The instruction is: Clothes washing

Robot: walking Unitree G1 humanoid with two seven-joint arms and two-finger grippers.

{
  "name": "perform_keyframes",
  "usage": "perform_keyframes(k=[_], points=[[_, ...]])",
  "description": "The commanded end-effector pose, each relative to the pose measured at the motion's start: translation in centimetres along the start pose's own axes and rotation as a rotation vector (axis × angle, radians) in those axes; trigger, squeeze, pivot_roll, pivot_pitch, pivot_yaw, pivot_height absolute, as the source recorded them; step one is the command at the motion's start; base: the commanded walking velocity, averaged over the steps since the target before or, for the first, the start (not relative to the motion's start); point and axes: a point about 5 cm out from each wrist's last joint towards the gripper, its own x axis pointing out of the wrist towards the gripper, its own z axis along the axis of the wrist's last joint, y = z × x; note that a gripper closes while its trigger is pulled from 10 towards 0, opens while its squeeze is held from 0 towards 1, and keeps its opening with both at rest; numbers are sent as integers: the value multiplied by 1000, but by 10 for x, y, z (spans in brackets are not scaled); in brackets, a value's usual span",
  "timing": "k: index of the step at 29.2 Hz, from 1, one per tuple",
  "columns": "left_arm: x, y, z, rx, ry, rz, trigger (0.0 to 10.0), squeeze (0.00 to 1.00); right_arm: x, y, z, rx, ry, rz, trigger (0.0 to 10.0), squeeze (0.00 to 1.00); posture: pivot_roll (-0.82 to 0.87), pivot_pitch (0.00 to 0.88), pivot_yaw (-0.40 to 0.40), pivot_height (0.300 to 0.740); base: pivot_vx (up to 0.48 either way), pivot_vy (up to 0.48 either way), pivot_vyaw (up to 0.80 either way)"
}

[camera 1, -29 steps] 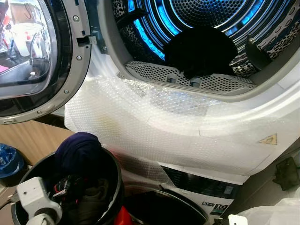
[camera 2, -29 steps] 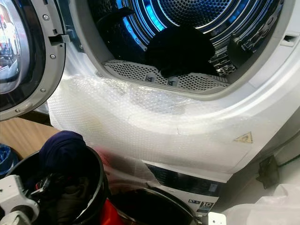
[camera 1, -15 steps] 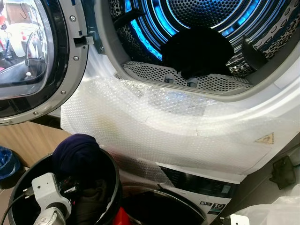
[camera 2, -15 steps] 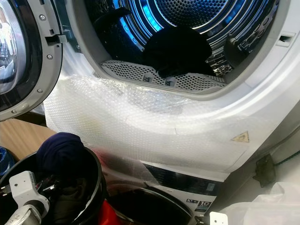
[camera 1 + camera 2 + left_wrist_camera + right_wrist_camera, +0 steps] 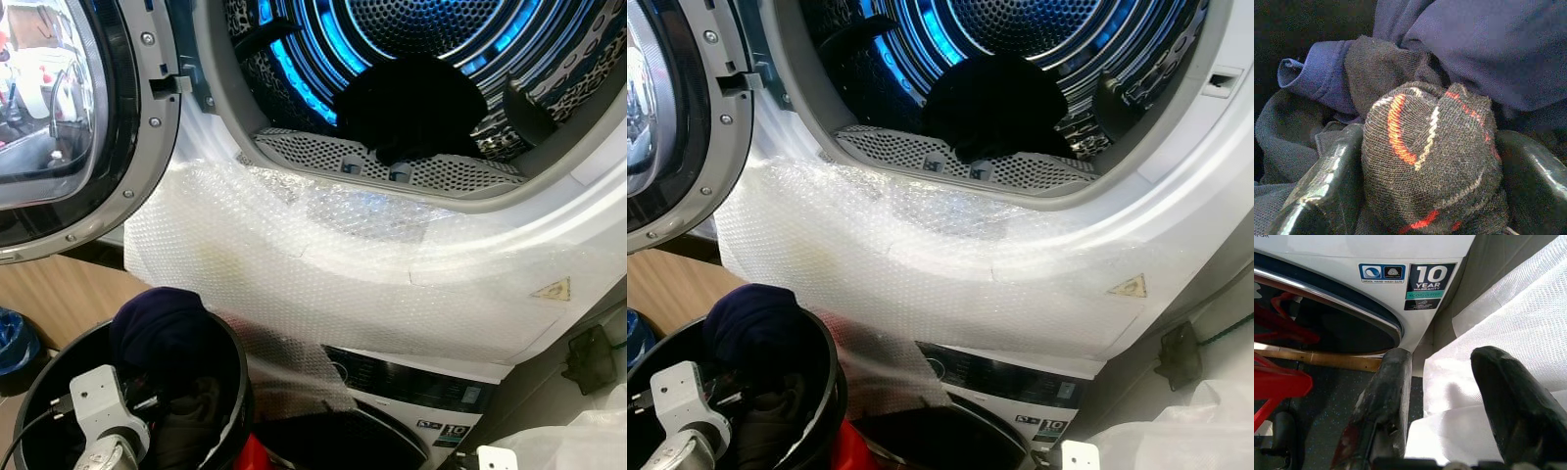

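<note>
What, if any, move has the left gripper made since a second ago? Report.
Yes. Left gripper shifted from the black bucket's left rim inward, toward the navy garment.

White boxy wrist housing [image 5: 99, 395], black cable, glossy black jaws

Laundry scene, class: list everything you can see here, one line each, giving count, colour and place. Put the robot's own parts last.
Upper machine drum: one, silver lit blue, door open, at the top.
Door: one, grey rim with glass, swung open to the left.
Dark garment: one, black, lying in the drum's mouth.
Bubble wrap: one sheet, clear, draped over the white front below the drum.
Lower machine: one, white with dark panel, beneath the upper one.
Warranty sticker: one, black, on the lower machine.
Bucket: one, black, lower left, full of clothes.
Navy garment: one, on top of the bucket.
Sock: one, black with red and white stripes, in the bucket.
Left hand: open around the sock.
Right hand: open, low beside the lower machine.
</note>
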Motion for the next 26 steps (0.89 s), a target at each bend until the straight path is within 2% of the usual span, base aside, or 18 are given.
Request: perform_keyframes(k=[1, 15, 26], points=[[1, 1, -1, 12, 19, 17, 0, 0, 1, 1, 4, -3, -14, 6, 10000, 0, 254, 0, -34, 740, 0, 0, 0], [1, -4, 5, 41, 2, -3, 0, 0, 1, 3, 5, 3, -14, 7, 10000, 0, 253, 0, -31, 740, 0, 0, 0], [-3, -4, 8, 21, -27, -13, 0, 0, 2, 5, 6, -7, -17, 16, 10000, 0, 270, 0, -37, 740, 0, 0, 0]])
